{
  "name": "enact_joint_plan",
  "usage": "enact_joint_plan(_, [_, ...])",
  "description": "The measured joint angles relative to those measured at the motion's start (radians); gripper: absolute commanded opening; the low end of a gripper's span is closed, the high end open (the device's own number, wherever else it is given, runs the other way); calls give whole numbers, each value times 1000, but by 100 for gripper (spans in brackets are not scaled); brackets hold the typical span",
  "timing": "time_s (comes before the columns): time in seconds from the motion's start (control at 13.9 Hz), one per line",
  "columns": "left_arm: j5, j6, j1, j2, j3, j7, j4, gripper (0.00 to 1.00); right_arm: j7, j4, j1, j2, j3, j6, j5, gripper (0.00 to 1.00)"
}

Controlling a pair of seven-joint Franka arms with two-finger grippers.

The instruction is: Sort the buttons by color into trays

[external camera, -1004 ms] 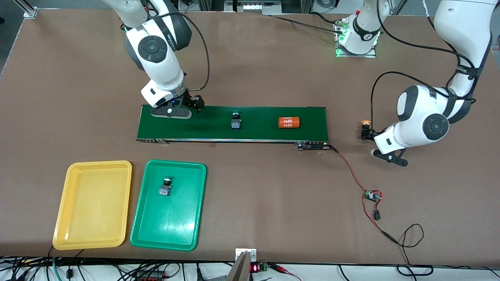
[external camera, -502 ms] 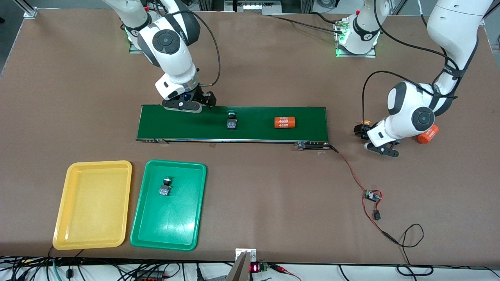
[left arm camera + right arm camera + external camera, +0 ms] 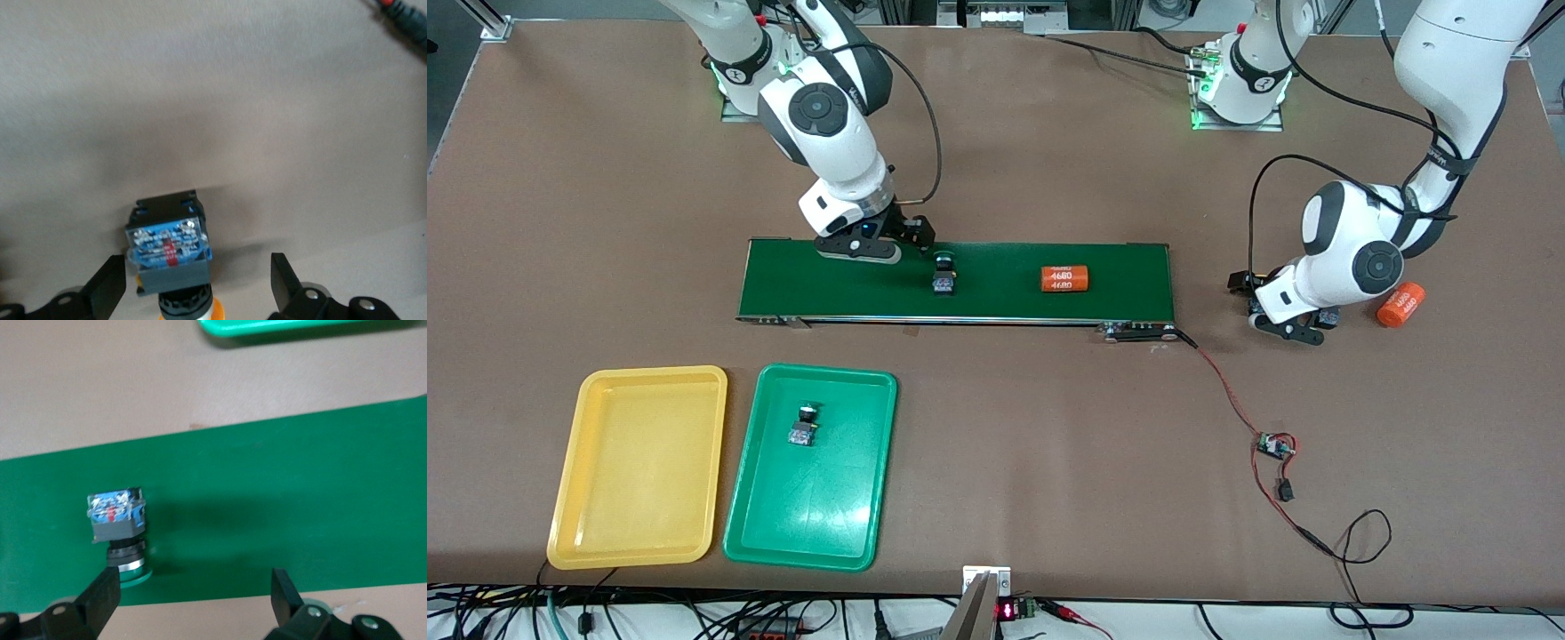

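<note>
Yellow tray [image 3: 639, 467] holds nothing. Beside it, the green tray [image 3: 811, 467] carries one green button [image 3: 804, 425]. Right gripper [image 3: 885, 240] hangs over the conveyor belt [image 3: 996, 307], jaws wide, a second green button [image 3: 943, 272] just beside one finger. An orange cylinder [image 3: 1065, 279] lies on the belt. Left gripper [image 3: 198, 290] is low at the table [image 3: 1049, 427], jaws wide, straddling a yellow-orange button [image 3: 170, 257] without contact.

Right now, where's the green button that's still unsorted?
On the conveyor belt, beside the right claw and the orange 4680 cylinder: green button.
</note>
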Motion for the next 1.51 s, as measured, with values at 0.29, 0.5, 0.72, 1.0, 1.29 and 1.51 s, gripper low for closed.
enact_joint_plan(0.29, [0, -46, 0, -7, 0, 1, 0, 0, 95, 22, 23, 51, 2, 17, -101, 100])
enact_joint_plan(0.5, [0, -56, 0, -18, -3, 2, 2, 0, 113, 34, 29, 85, 3, 37, -149, 100])
enact_joint_plan(0.72, [0, -67, -8, -46, -26, 2, 20, 0, 99, 37, 28, 99, 2, 38, -217, 100])
enact_joint_plan(1.0, [0, -126, -43, -99, -96, -13, 84, 0, 77, 37, 28, 104, -1, 38, -220, 100])
enact_joint_plan(1.29, [-99, -196, -87, -116, -175, -96, 182, 0, 77, 37, 27, 115, -3, 38, -220, 100])
enact_joint_plan(1.51, [-149, -204, -145, -115, -208, -230, 193, 0, 77, 37, 27, 136, -5, 39, -223, 99])
